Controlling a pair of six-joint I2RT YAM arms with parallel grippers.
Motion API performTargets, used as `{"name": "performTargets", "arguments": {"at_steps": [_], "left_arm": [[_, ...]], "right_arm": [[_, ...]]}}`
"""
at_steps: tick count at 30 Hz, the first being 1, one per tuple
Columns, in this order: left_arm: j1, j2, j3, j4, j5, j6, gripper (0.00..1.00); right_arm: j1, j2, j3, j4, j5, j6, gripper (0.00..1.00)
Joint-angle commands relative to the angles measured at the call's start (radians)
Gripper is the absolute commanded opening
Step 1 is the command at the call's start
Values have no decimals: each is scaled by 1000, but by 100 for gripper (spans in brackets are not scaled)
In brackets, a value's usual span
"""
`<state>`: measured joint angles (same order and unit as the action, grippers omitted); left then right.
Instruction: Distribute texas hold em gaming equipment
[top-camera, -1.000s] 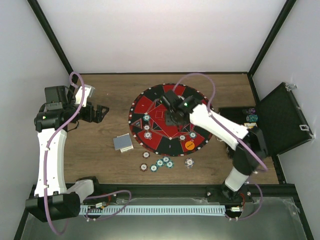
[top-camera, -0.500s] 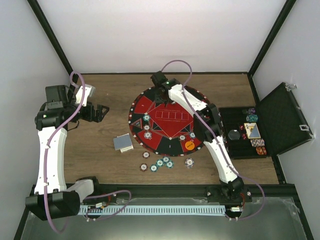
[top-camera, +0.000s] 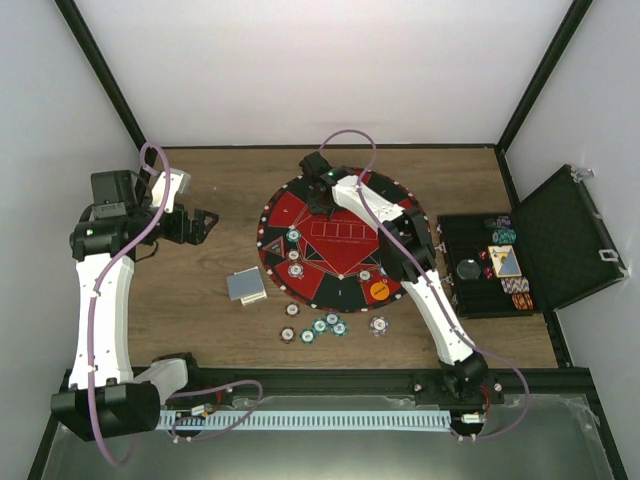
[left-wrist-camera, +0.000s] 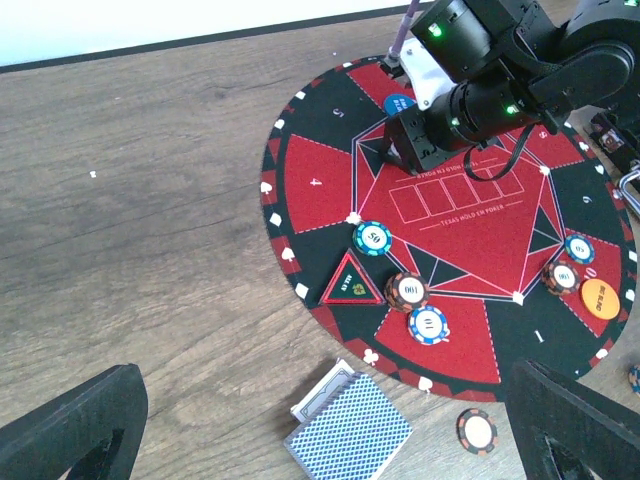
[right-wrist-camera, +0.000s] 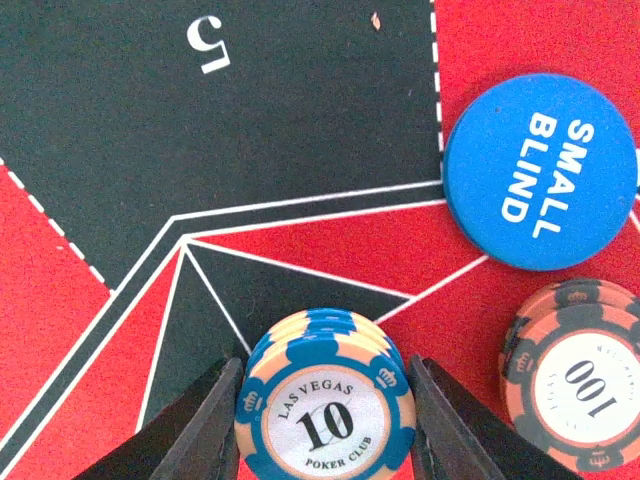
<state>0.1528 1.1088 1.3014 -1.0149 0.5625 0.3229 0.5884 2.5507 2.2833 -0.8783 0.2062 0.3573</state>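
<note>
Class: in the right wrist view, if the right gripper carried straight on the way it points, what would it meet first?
The mat, at its black triangle, straight ahead of the blue chip stack that the right gripper holds; the gap left is unclear.

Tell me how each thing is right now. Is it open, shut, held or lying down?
Black hinged case: open, lid raised.
Left tool: open, empty.
Right tool: shut on the blue-and-cream poker chip stack.
Grey-blue-backed card deck: face down, one card poking out.
Round blue Small Blind disc: lying flat, label up.
</note>
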Motion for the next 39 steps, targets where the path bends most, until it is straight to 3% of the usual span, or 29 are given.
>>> {"name": "performTargets", "arguments": {"at_steps": [1, 11, 15, 22, 31, 34, 39], "left_arm": [[5, -12, -3, 13, 9, 16, 100], [4, -17, -14, 12, -3, 26, 100], [5, -18, -18, 13, 1, 26, 100], [5, -21, -15, 12, -9, 21, 100], [5, -29, -9, 3, -14, 22, 100], [5, -29, -9, 2, -20, 26, 100], [5, -33, -31, 17, -5, 21, 100]], "right_arm": [[-8, 28, 44, 39, 25, -15, 24], [-21, 38, 50, 80, 52, -36, 29], [-22, 39, 51, 89, 59, -57, 38], [-22, -5, 60, 82, 62, -64, 63], [-17, -212, 55, 32, 90, -77, 70], [2, -354, -92, -5, 98, -36, 73], [90, -690, -590, 49, 120, 61, 86]]}}
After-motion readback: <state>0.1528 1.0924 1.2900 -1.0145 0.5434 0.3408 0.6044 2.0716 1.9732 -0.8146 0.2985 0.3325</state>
